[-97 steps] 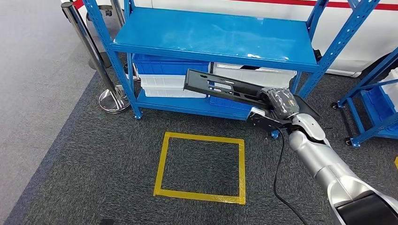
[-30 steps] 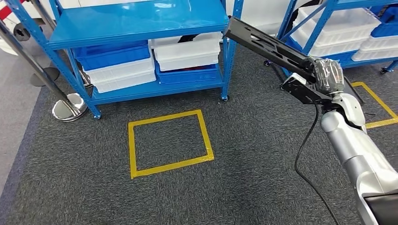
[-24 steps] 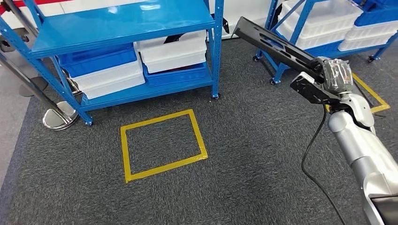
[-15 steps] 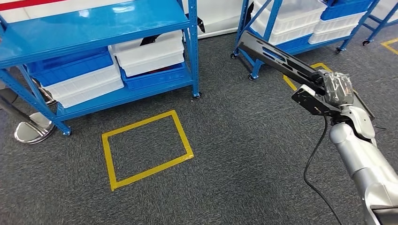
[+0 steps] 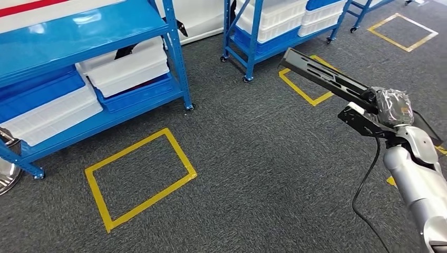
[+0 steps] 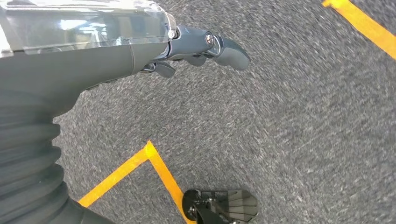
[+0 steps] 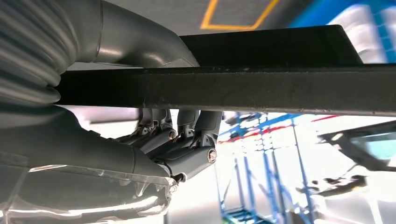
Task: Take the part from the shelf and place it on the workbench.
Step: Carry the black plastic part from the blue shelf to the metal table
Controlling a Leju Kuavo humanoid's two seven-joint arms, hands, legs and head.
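Observation:
The part (image 5: 326, 78) is a long black slotted metal bar, held out in the air over grey carpet and pointing up and to the left in the head view. My right hand (image 5: 392, 107), wrapped in clear plastic, grips it partway along. In the right wrist view the dark fingers (image 7: 187, 135) curl around the edge of the black bar (image 7: 261, 88). My left hand (image 6: 187, 46) hangs above the carpet and holds nothing, its thumb sticking out. No workbench is visible.
A blue shelf (image 5: 174, 52) with white bins (image 5: 126, 66) and blue bins stands at the left. A second blue shelf on casters (image 5: 253, 37) stands at the top centre. Yellow tape squares (image 5: 139, 179) mark the carpet. A black cable (image 5: 363, 184) hangs from my right arm.
The whole view has swung: the shelf has slid to the left and a second shelf and more tape squares have come in. My right hand still grips the part.

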